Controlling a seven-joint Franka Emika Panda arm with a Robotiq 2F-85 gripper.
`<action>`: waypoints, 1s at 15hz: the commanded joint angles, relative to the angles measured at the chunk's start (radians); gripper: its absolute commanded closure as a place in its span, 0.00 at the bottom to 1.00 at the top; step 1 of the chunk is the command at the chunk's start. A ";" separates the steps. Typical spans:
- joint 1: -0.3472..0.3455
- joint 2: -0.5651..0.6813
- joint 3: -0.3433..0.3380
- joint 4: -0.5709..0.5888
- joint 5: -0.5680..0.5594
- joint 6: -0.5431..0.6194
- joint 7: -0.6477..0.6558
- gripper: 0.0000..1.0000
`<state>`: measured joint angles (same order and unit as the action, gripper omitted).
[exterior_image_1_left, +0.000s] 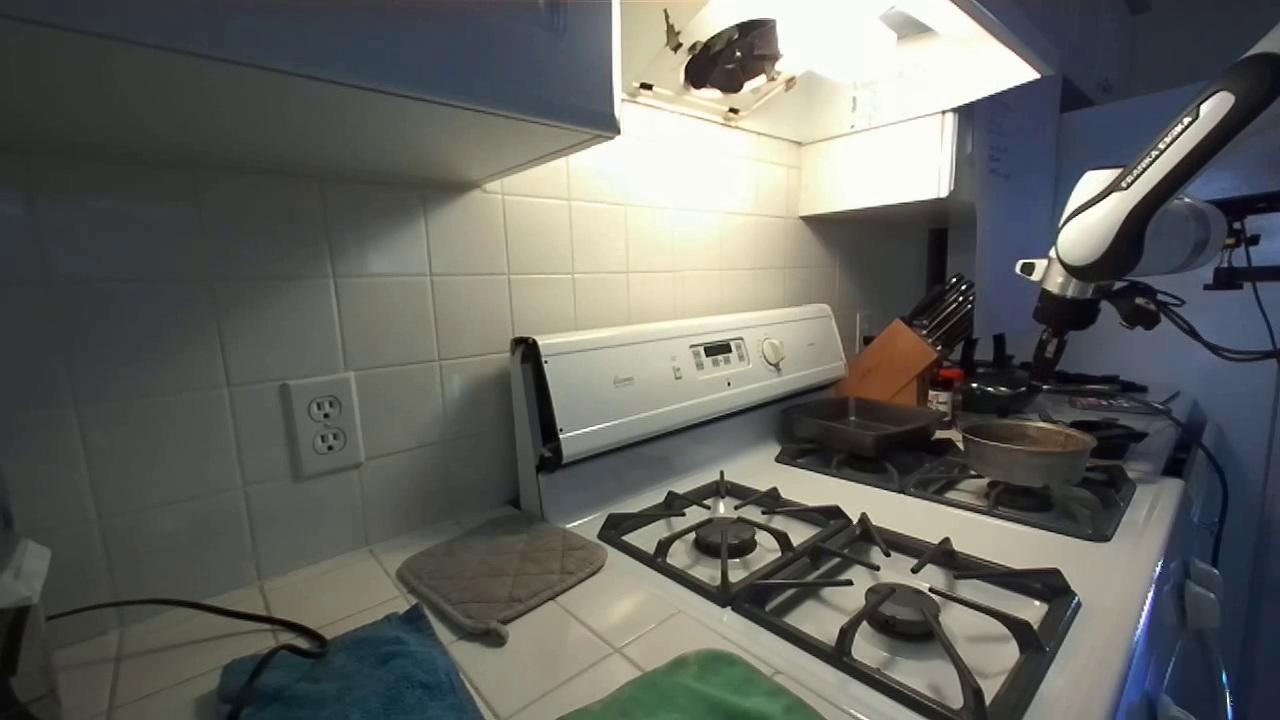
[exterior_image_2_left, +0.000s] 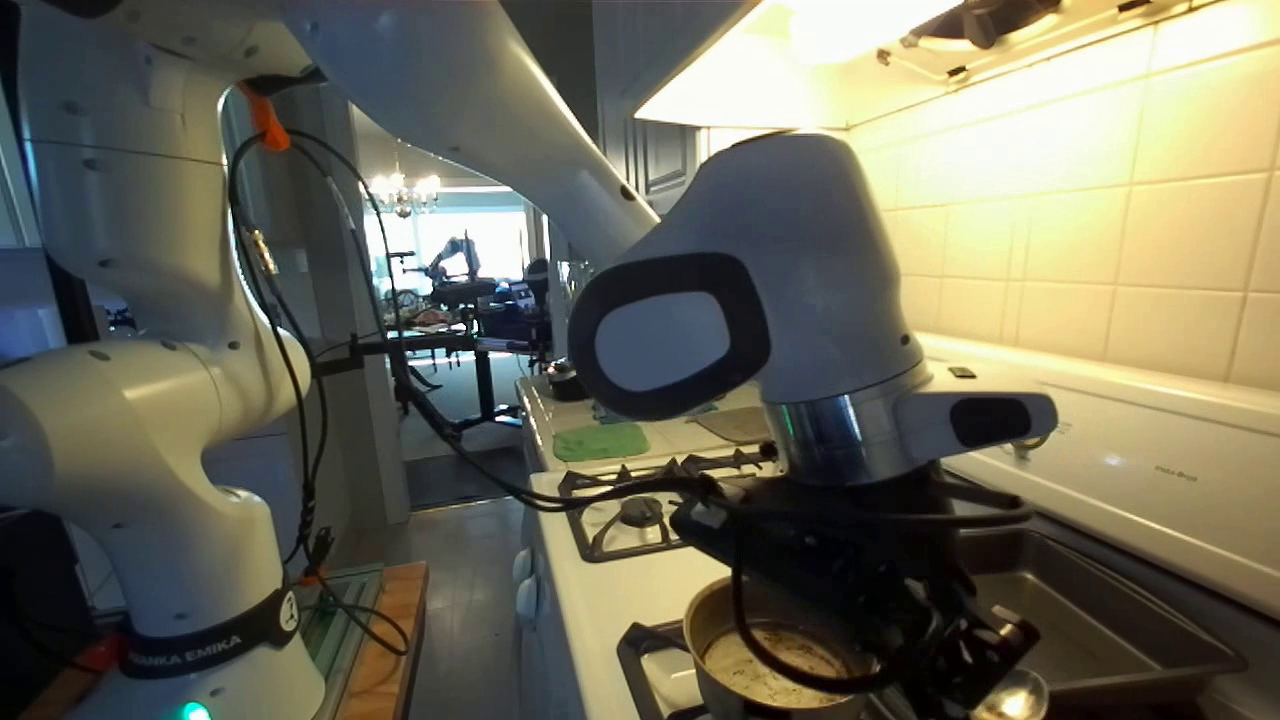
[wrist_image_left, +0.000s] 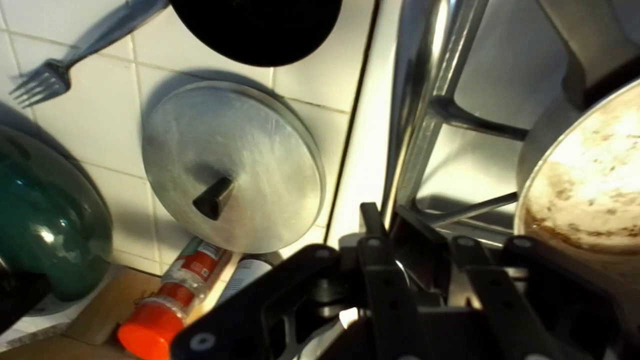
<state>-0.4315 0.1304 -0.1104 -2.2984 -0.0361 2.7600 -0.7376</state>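
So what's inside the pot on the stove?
Pot: pale, brown-stained surface with dark specks; residue or contents, can't tell. The gripper hides part of the inside in an exterior view; the wrist view crops part too.

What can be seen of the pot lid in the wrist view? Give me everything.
The pot lid is round and thin-rimmed and looks like dull silvery metal, lightly scuffed, with a stubby black knob near the middle. It appears to lie knob up on the white tiled counter, ungripped. Its edge meets the red-capped bottle in this view; whether they touch can't be told.
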 joint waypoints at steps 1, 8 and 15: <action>0.040 -0.069 -0.017 -0.049 0.031 -0.082 -0.171 0.97; 0.109 -0.088 -0.054 -0.053 -0.041 -0.187 -0.306 0.97; 0.166 -0.074 -0.065 -0.050 -0.211 -0.220 -0.322 0.97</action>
<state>-0.2965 0.0792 -0.1571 -2.3278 -0.1629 2.5524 -1.0583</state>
